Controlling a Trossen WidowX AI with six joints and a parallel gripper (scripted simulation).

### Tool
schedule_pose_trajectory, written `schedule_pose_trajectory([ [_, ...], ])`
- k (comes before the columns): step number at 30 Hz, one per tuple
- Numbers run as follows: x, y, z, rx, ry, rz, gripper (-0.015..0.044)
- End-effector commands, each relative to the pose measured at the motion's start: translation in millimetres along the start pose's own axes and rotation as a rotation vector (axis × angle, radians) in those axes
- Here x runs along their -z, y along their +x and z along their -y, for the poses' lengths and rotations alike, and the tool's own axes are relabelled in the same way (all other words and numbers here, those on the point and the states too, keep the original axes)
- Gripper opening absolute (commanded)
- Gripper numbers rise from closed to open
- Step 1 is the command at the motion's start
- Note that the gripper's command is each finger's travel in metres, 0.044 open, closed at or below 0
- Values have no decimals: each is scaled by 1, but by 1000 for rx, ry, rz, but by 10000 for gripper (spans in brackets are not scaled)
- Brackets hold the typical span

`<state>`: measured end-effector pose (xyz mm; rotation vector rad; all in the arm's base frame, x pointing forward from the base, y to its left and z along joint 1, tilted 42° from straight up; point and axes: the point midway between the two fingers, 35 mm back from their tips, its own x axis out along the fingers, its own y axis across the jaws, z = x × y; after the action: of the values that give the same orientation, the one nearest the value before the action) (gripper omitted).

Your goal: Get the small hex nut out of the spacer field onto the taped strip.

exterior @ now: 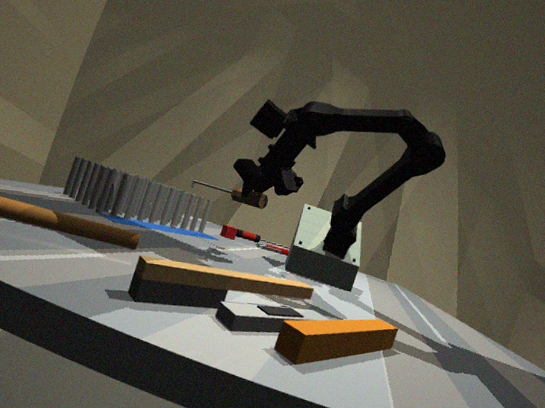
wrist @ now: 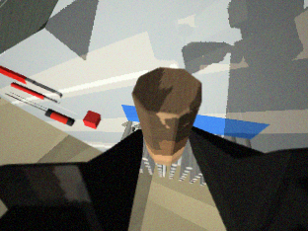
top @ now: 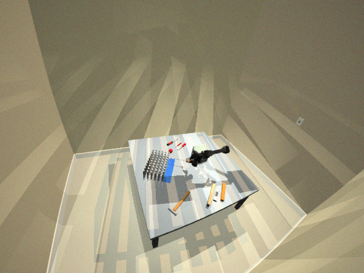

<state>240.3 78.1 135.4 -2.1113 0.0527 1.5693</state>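
My gripper (exterior: pixel 250 194) (top: pixel 188 160) is shut on the wooden handle (wrist: pixel 167 114) of a hook tool. The tool's thin shaft (exterior: pixel 212 186) points toward the spacers and ends in a small bent tip, held level with or above the spacer tops near the front of the field. The grey metal spacers (top: pixel 156 164) (exterior: pixel 131 195) stand upright in rows. The blue taped strip (top: pixel 168 173) (exterior: pixel 158 227) (wrist: pixel 255 129) lies along their front. The handle and fingers hide part of the field in the wrist view. The hex nut cannot be made out in any view.
A red cube (top: pixel 170 150) (exterior: pixel 228 231) (wrist: pixel 92 119) and several red-handled tools lie beside the field. A hammer (top: pixel 182 200) lies on the near side. A wooden-topped brush-like block (top: pixel 211 194), a grey box cutter-like piece (exterior: pixel 255 317) and an orange bar (top: pixel 222 191) (exterior: pixel 339 338) lie near the table edge.
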Motion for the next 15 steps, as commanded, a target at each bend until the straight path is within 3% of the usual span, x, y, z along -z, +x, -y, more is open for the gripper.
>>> schedule_pose_trajectory([
  [1,9,-19,-4,12,-7,-15,0],
  [15,8,-19,22,116,337,0,0],
])
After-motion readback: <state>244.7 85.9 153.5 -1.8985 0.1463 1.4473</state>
